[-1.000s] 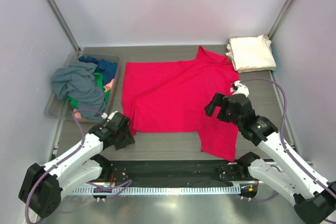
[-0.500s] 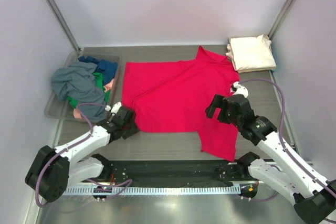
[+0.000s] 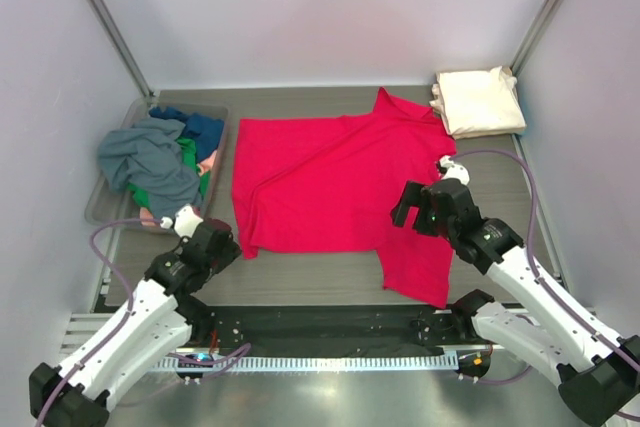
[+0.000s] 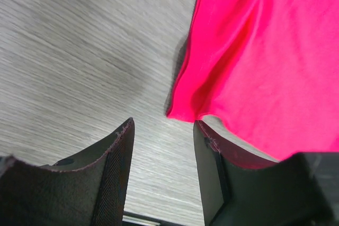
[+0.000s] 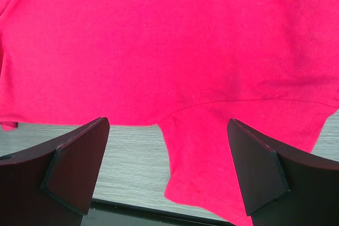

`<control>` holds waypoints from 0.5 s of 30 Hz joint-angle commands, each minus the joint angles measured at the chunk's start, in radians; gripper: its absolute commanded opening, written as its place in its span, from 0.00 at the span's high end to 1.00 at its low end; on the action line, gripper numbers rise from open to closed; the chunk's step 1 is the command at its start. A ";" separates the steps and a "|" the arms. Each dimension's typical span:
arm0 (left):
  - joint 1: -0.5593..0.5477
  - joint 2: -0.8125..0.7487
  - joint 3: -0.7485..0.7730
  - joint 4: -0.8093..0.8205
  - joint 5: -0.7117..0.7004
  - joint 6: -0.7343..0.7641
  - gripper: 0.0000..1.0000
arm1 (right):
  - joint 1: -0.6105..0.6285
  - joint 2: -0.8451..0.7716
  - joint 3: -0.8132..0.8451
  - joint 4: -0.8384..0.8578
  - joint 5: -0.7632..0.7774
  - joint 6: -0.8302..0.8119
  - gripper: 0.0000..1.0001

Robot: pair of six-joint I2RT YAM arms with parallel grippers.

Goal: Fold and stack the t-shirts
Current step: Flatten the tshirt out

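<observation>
Top view, left of frame: a clear plastic bin (image 3: 108, 205) is seen with loose shirts heaped in it. A grey shirt (image 3: 150, 162) is draped over the top, with blue (image 3: 203, 130), green (image 3: 187, 153) and pink (image 3: 207, 163) cloth below it.

Lower left: the left arm is bent up from its base, and the left gripper (image 3: 225, 247) is set low over the table (image 3: 300, 277), just right of the bin's near corner. In the left wrist view the left gripper (image 4: 163, 130) is seen with its jaws apart and bare table in the gap. The near-left corner of the red t-shirt (image 4: 265, 51) is found just beyond the right-hand finger tip. Contact cannot be told.

Centre: the red t-shirt (image 3: 330, 182) is spread flat, slightly creased, with one sleeve toward the upper right and one toward the lower right.

Right of centre: the right arm is reached up and inward, and the right gripper (image 3: 412, 209) is held above the shirt's right part. In the right wrist view the right gripper (image 5: 167, 125) is seen opened wide, with the red t-shirt (image 5: 169, 41), its hem and lower sleeve framed between the fingers.

Upper right: a cream-white shirt (image 3: 480, 100) is seen folded square at the table's far corner, just beside the red sleeve.
</observation>
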 commanded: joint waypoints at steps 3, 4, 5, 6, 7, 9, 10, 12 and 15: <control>0.006 0.026 -0.050 -0.016 0.001 -0.080 0.51 | 0.001 0.030 0.056 0.025 -0.007 -0.019 0.00; 0.006 0.034 -0.068 0.051 0.018 -0.082 0.50 | 0.001 0.035 0.057 0.023 -0.010 -0.023 0.00; 0.005 0.047 -0.100 0.088 0.030 -0.080 0.51 | 0.001 0.033 0.057 0.023 -0.008 -0.025 0.00; 0.006 0.052 -0.113 0.117 0.030 -0.079 0.51 | 0.001 0.032 0.057 0.023 -0.005 -0.026 0.00; 0.006 0.058 -0.122 0.161 0.026 -0.080 0.51 | 0.001 0.029 0.056 0.023 -0.002 -0.031 0.00; 0.006 0.096 -0.133 0.195 0.015 -0.077 0.51 | 0.001 0.026 0.054 0.025 0.004 -0.034 0.00; 0.006 0.116 -0.134 0.221 0.013 -0.076 0.51 | 0.001 0.024 0.053 0.023 0.004 -0.039 0.00; 0.005 0.167 -0.136 0.252 0.029 -0.065 0.50 | 0.001 0.019 0.045 0.023 0.007 -0.040 0.00; 0.006 0.219 -0.144 0.314 0.053 -0.065 0.51 | 0.001 0.012 0.033 0.023 0.013 -0.039 0.00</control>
